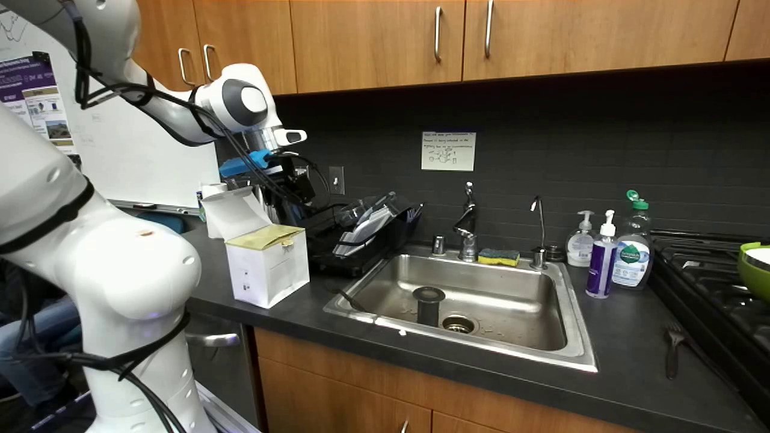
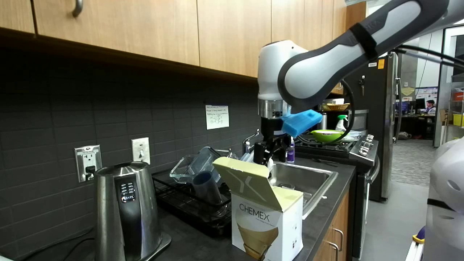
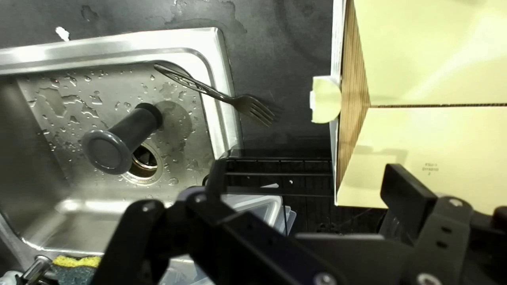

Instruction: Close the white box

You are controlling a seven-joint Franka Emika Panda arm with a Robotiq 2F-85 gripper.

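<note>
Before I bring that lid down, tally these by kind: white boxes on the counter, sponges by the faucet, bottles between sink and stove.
White box: 1
Sponge: 1
Bottles: 3 (purple bottle, green-capped bottle, clear pump bottle)
Total: 5

In an exterior view, CHEMEX stands on the box (image 2: 266, 219) and START on the kettle (image 2: 127, 214). Lettering on the box's yellow cardboard (image 3: 451, 152), the wall note (image 1: 448, 151), the poster (image 1: 35, 102) and the bottles (image 1: 630, 255) is too small to read.

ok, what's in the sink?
A grey cylinder beside the drain, plus water drops; a fork crosses the edge of the sink. In the wrist view, the hand hides part of it.
</note>
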